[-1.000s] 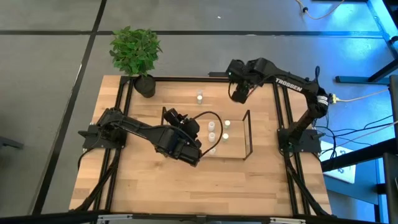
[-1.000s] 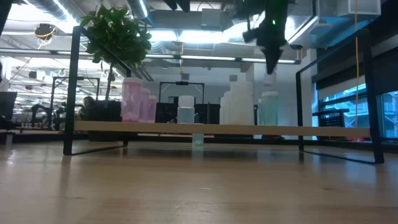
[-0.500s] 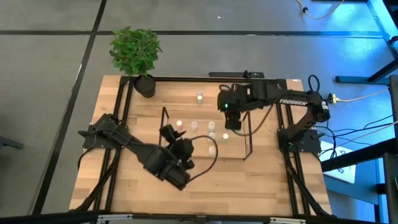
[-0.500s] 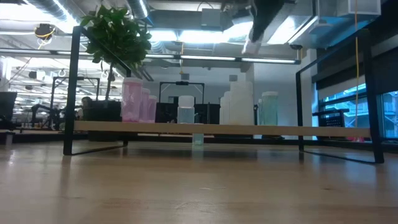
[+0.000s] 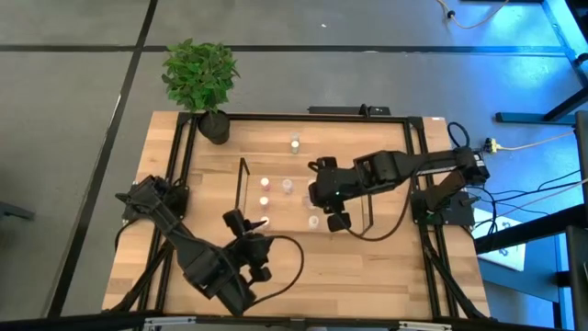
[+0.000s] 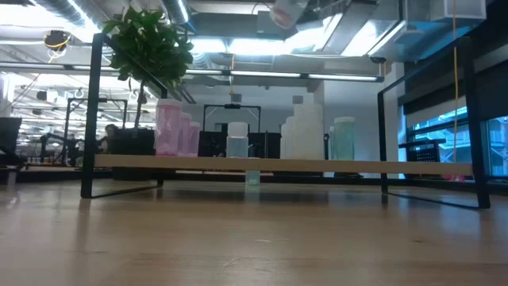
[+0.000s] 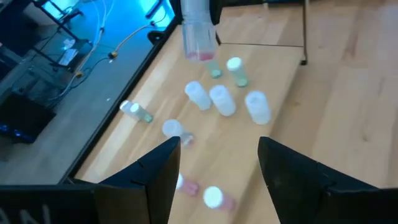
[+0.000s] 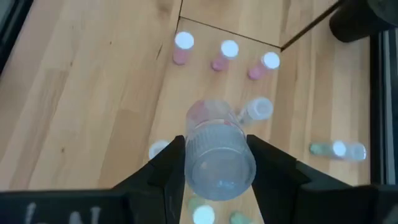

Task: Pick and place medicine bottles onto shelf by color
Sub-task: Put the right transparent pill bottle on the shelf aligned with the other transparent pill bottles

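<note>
My right gripper [image 5: 320, 195] is over the shelf [image 5: 366, 198], a black-rod rack on a wooden board. It is shut on a clear bottle with a pink tint [image 8: 217, 155], which also shows at the top of the low view [image 6: 282, 12]. Several bottles stand on the shelf board: pink ones [image 8: 224, 56], clear ones [image 7: 217, 99] and greenish ones [image 6: 343, 139]. The greenish bottles stand upright. My left gripper [image 5: 253, 241] is open and empty, off the shelf's near left corner; its fingers [image 7: 158, 174] point toward the shelf. My right gripper pinches the clear pinkish bottle by its round side wall [image 8: 194, 163] between its two fingers [image 8: 168, 163]. The bottle lies along the fingers, with one round end toward the wrist camera. It is lifted clear, high above the shelf board and slightly tilted.
A potted plant [image 5: 200, 78] stands at the table's far left corner. Two bottles stand on the table beyond the shelf. The black frame rails [image 5: 418, 198] run along the table's sides. Bare wood [image 5: 367, 276] lies toward the near edge.
My right gripper has carried the bottle from the far right of the table toward the near and left, and now hangs over the shelf. My left gripper has drawn back from over the shelf toward the table's near left.
</note>
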You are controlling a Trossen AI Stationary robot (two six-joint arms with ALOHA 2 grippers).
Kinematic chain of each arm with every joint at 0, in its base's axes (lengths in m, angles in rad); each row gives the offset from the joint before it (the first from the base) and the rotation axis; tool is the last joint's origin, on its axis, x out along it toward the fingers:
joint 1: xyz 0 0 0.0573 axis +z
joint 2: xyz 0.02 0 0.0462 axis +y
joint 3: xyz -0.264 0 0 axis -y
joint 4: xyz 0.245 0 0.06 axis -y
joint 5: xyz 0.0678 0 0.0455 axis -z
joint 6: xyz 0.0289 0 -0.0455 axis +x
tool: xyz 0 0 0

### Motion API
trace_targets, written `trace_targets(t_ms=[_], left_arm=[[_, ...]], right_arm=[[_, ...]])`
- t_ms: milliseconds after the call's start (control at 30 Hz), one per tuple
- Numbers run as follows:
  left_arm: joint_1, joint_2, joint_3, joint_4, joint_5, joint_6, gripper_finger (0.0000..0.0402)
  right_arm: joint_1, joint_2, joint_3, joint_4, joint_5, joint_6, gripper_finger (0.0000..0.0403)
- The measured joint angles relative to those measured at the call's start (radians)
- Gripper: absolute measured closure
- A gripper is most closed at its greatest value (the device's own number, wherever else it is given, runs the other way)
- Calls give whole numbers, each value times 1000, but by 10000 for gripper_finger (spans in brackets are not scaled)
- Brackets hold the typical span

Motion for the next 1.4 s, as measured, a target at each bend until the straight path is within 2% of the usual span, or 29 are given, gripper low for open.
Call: trace_targets(t_ms=[267, 533, 700, 1200, 1400], left_arm=[[-31, 0, -1, 0, -15, -49, 192], [-44, 0, -1, 0, -65, -35, 192], [-31, 0, -1, 0, -70, -5, 192], [-48, 0, -1, 0, -67, 20, 192], [-58, 0, -1, 0, -78, 30, 192]], right_arm=[[-3, 55, -1, 56, -53, -72, 251], [-3, 105, -1, 66, -60, -103, 251], [-3, 108, -1, 54, -131, -127, 251], [-3, 185, -1, 54, -134, -139, 251], [-5, 237, -1, 151, -126, -165, 251]])
